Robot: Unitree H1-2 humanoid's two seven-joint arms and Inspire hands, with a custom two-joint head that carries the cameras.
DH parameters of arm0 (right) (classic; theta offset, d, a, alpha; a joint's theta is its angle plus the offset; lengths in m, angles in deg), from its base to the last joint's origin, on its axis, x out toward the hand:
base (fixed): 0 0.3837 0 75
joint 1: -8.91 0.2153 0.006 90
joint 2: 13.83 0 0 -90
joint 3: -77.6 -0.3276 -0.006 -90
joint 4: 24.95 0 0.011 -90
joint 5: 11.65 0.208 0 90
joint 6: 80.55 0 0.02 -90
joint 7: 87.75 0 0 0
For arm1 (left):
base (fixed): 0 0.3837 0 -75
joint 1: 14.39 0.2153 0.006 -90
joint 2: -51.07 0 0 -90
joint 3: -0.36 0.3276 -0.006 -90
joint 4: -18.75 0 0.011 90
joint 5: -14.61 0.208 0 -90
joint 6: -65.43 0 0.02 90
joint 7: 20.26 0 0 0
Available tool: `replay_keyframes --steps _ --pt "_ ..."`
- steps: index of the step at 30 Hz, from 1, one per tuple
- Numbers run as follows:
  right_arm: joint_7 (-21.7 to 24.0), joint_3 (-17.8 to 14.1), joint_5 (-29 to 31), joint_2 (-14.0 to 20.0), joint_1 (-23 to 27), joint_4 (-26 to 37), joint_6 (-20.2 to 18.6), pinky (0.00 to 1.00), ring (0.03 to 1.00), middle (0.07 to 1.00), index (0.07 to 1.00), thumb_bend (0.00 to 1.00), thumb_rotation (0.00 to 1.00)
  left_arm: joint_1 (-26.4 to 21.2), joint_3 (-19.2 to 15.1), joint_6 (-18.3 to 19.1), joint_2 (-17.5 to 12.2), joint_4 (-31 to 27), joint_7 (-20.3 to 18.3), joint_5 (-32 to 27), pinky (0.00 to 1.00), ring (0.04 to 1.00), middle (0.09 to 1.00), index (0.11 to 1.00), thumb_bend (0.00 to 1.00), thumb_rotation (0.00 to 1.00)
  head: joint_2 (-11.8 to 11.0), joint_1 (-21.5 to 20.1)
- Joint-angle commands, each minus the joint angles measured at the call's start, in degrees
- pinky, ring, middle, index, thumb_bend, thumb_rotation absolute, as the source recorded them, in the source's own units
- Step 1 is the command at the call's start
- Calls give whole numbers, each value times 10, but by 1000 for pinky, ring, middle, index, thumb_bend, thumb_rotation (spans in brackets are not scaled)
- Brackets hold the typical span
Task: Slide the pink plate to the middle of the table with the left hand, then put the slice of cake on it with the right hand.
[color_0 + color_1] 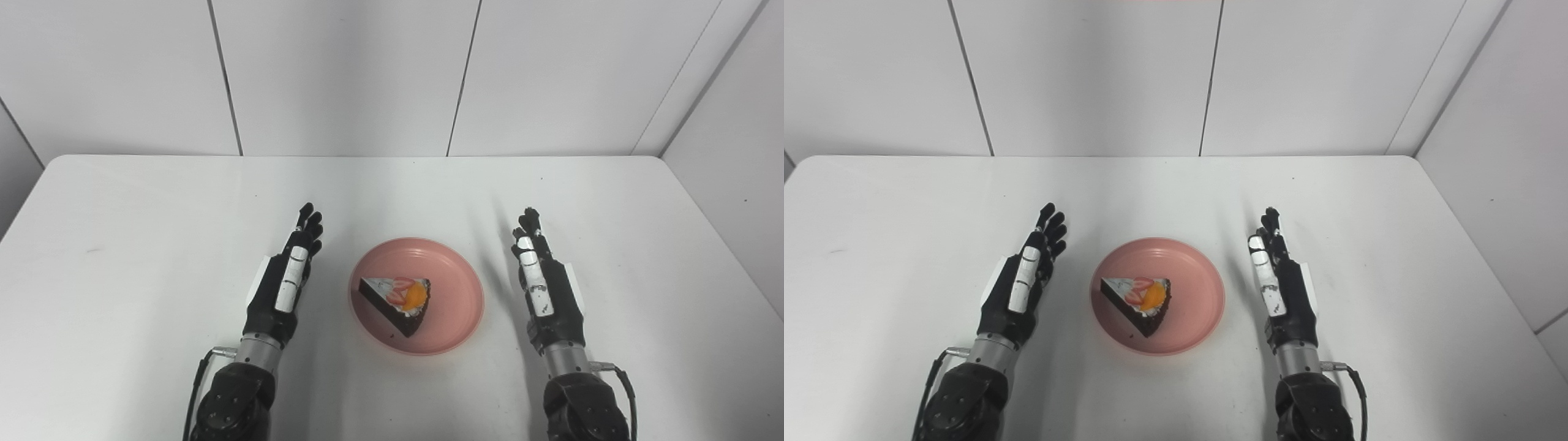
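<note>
Left eye view shows the pink plate point(456, 306) sitting near the middle of the table point(122, 245) with the slice of cake point(397, 301) lying on it, left of the plate's centre, so the task looks finished. Each hand flanks the plate, apart from it, the left hand point(285, 285) and right hand point(545, 288) both with fingers stretched out and holding nothing. What risk remains, I judge, is a careless inward sweep of either arm nudging the plate's rim and sliding it off centre or tipping the slice.
</note>
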Motion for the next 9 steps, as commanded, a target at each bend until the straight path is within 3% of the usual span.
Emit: replay_keyframes --steps 1,9 --pt "9 3 7 3 2 19 -6 1000 1000 1000 1000 661 876 6 1 -23 6 15 7 9 1000 1000 1000 1000 671 1000 0 0" --pt "1 8 -1 5 -4 33 -4 1000 1000 1000 1000 631 908 12 -2 2 17 -2 9 -10 1000 1000 1000 1000 658 1000 -2 5"
